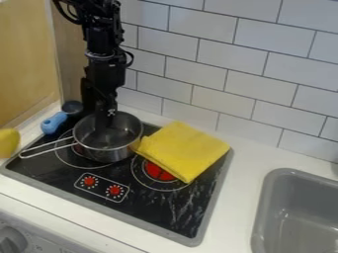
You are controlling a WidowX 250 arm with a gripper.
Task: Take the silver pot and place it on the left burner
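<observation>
The gripper (102, 118) hangs down at the upper left, its lower end over and partly inside the silver pot (113, 150). The pot stands upright on the stove (165, 210), on the back left part, overlapping the left burner (64, 157), whose ring shows to the left of and below the pot. Its long wire handle points to the lower left. The gripper's tips are hidden against the dark pot interior, so I cannot tell whether they touch the pot.
A yellow cloth (186, 150) lies right of the pot, partly over the right burner (157, 174). A blue-handled utensil (54, 122) lies behind the handle. Something yellow (8, 142) is at the left edge. The grey sink (297, 212) is at right, the tiled wall (218, 104) behind.
</observation>
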